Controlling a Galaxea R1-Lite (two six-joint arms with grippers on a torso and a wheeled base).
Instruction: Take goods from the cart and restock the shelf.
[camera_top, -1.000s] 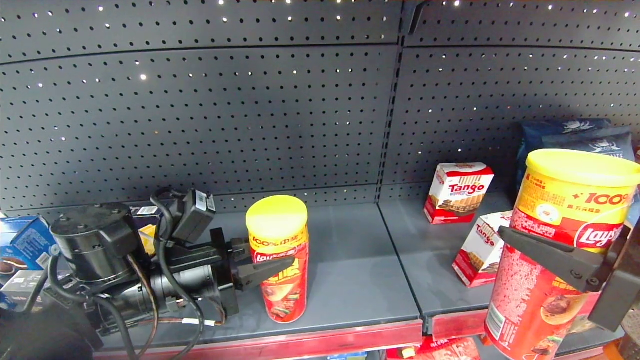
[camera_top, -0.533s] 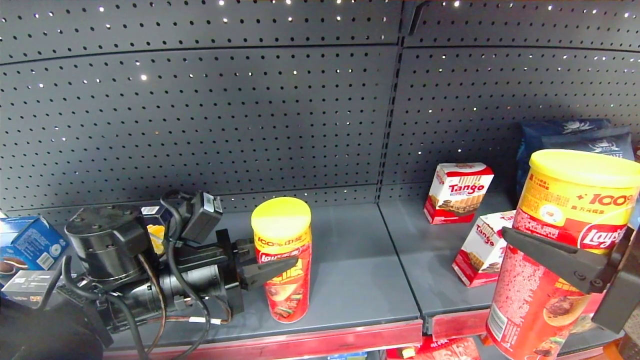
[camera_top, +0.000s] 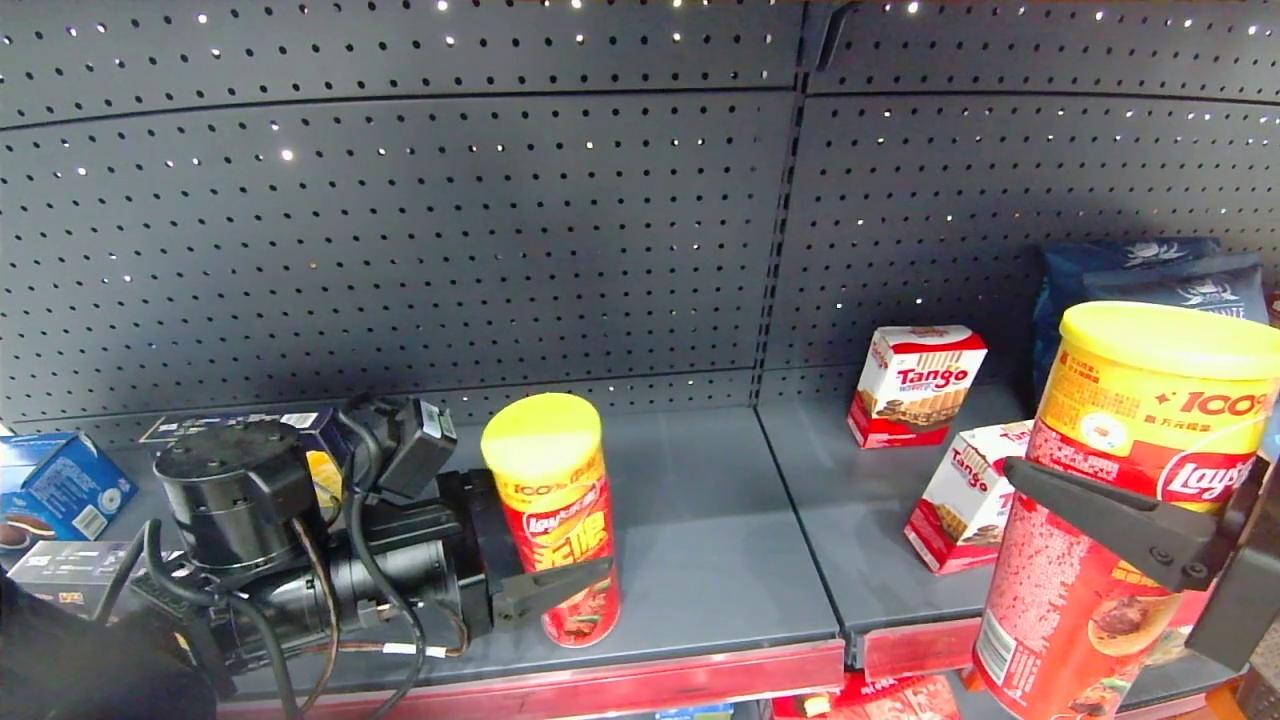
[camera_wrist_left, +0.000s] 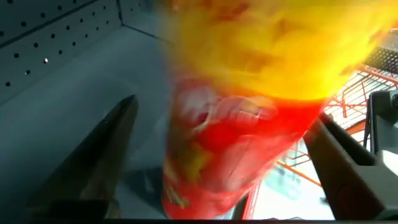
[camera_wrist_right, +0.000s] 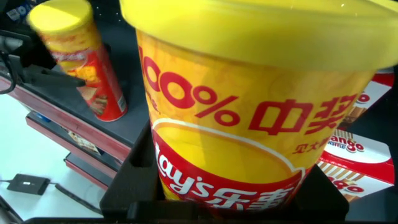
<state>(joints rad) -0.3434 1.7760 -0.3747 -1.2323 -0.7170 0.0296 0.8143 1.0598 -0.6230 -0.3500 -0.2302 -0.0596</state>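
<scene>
A tall red chips can with a yellow lid (camera_top: 550, 500) stands tilted on the grey shelf (camera_top: 700, 540), its top leaning toward my left arm. My left gripper (camera_top: 570, 575) is open around its lower half, one finger (camera_top: 550, 588) in front and the other hidden behind. In the left wrist view the can (camera_wrist_left: 242, 124) sits blurred between the two spread fingers (camera_wrist_left: 93, 168). My right gripper (camera_top: 1170, 540) is shut on a second chips can (camera_top: 1140, 420), held upright off the shelf's front right edge. In the right wrist view that can (camera_wrist_right: 249, 112) looms close and the tilted can (camera_wrist_right: 78, 56) lies farther off.
Two red-and-white wafer boxes (camera_top: 918, 385) (camera_top: 965, 495) sit on the right shelf section, with dark blue bags (camera_top: 1150, 270) behind them. Blue cookie boxes (camera_top: 60, 485) lie at the far left. A perforated panel (camera_top: 500, 250) backs the shelf. A red strip (camera_top: 600, 685) runs along its front edge.
The left gripper has dropped lower along the shelf can, and the can has tipped from upright so its top leans toward the arm. The right arm and its can have stayed put.
</scene>
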